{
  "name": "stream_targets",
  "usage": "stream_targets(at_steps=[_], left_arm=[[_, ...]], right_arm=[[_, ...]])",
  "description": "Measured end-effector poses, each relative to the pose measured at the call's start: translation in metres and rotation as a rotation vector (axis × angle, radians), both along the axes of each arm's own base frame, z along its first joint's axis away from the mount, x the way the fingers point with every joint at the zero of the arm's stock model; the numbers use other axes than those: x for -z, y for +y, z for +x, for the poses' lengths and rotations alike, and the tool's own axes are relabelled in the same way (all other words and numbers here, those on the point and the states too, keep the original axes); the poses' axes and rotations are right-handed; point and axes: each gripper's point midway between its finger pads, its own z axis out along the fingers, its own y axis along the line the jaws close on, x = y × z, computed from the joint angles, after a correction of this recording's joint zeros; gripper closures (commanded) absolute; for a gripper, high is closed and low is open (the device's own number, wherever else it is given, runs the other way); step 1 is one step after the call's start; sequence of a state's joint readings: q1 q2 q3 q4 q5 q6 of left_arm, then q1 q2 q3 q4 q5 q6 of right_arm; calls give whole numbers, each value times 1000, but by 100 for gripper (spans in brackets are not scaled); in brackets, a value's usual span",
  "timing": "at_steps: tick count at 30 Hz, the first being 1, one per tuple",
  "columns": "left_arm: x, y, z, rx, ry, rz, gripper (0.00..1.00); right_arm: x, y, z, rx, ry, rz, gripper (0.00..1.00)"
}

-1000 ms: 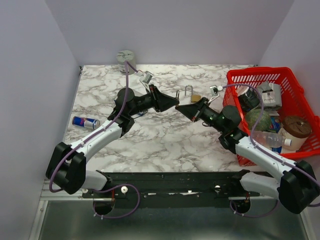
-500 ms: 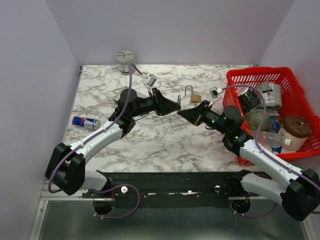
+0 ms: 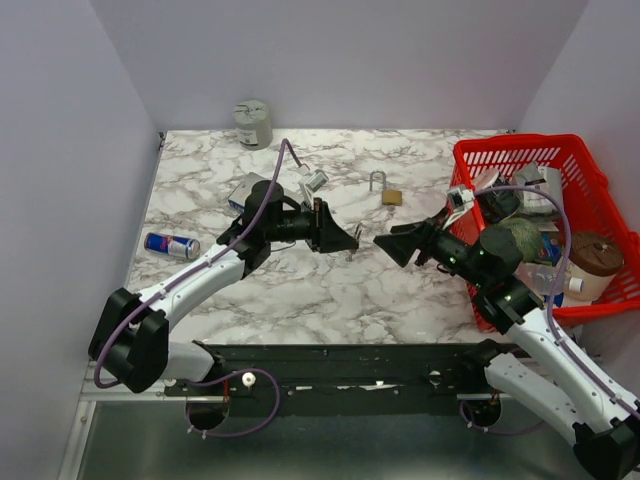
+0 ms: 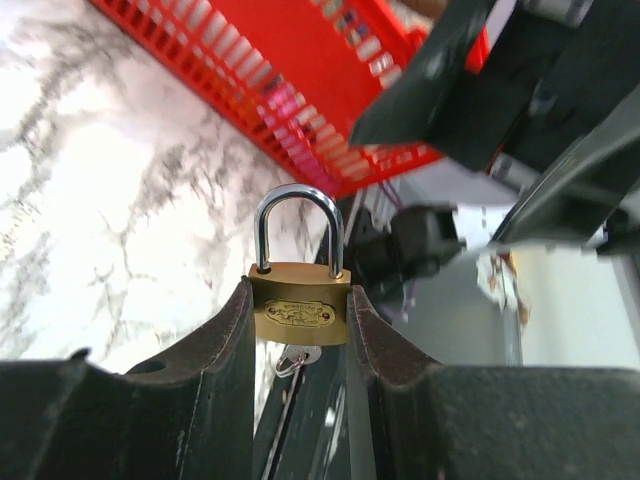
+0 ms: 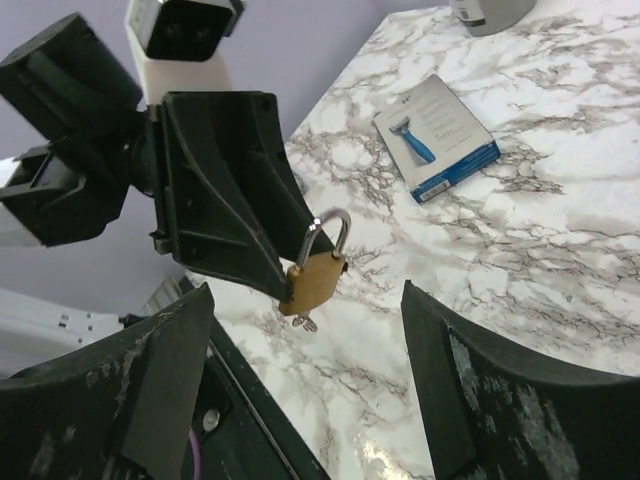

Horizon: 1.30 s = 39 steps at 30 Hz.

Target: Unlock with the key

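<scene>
Marble surface below; mid-frame, my left gripper pinches the padlock, key hanging in its underside. My right gripper gapes nearby, empty. Grabbing carelessly could knock the key loose.

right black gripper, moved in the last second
Yes: right gripper drew back toward the near edge, away from the brass padlock lying on the marble table.

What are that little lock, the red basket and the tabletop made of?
The padlock looks like brass, yellow and brushed, with a shiny steel-looking shackle. The red basket seems moulded plastic, by its lattice walls. The tabletop looks marble-patterned, possibly only a printed laminate.
</scene>
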<state>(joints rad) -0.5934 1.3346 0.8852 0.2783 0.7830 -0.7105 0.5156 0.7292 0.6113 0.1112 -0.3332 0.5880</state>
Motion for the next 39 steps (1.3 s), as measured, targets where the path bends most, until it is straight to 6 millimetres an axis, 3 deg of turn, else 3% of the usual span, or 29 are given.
stream_targets(at_steps=[4, 7, 11, 13, 25, 32, 37, 39], left_arm=[[5, 7, -33, 144, -38, 10, 100], [4, 15, -70, 286, -66, -11, 100], [-2, 22, -109, 454, -86, -49, 100], [-5, 24, -118, 501, -91, -62, 100], [-7, 30, -130, 574, -91, -87, 100], [-8, 30, -131, 581, -92, -94, 100], [-8, 30, -131, 580, -89, -94, 100], [-8, 30, -131, 580, -90, -94, 100]], right_arm=[[-23, 9, -13, -107, -53, -40, 16], [-45, 25, -27, -272, -120, -81, 16], [-45, 36, -42, -428, -135, -116, 16], [-36, 41, -51, -501, -117, -130, 16], [-13, 62, -113, -819, -62, -120, 23], [-8, 72, -124, -884, -51, -119, 51], [-3, 75, -125, -895, -35, -124, 63], [-3, 75, -124, -890, -34, -126, 74]])
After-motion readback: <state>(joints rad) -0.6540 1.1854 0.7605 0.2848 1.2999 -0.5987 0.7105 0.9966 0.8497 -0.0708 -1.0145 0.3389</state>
